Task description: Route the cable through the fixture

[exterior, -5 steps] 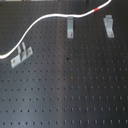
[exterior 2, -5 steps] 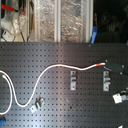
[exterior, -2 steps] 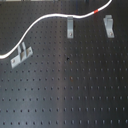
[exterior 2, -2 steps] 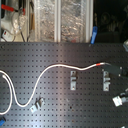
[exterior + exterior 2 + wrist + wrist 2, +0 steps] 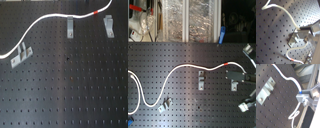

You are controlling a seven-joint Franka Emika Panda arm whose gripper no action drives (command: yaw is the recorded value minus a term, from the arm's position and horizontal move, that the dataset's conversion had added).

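Note:
The white cable (image 5: 37,22) snakes across the black pegboard in both exterior views, and its red band (image 5: 226,64) lies near the second exterior view's right. My gripper (image 5: 232,72) hangs just past that band, out of the first exterior view. In both wrist views the cable (image 5: 286,13) runs straight into the fingertips (image 5: 301,94), which appear shut on it. Three metal fixtures stand on the board: one (image 5: 70,27) under the cable's middle, one (image 5: 108,25) near the red band, and one (image 5: 20,54) by the cable's far stretch.
The pegboard (image 5: 70,90) spreads wide below the fixtures in the first exterior view. Cluttered shelving and foil-wrapped items (image 5: 178,20) sit behind the board's far edge. A light bracket (image 5: 246,104) shows at the second exterior view's lower right.

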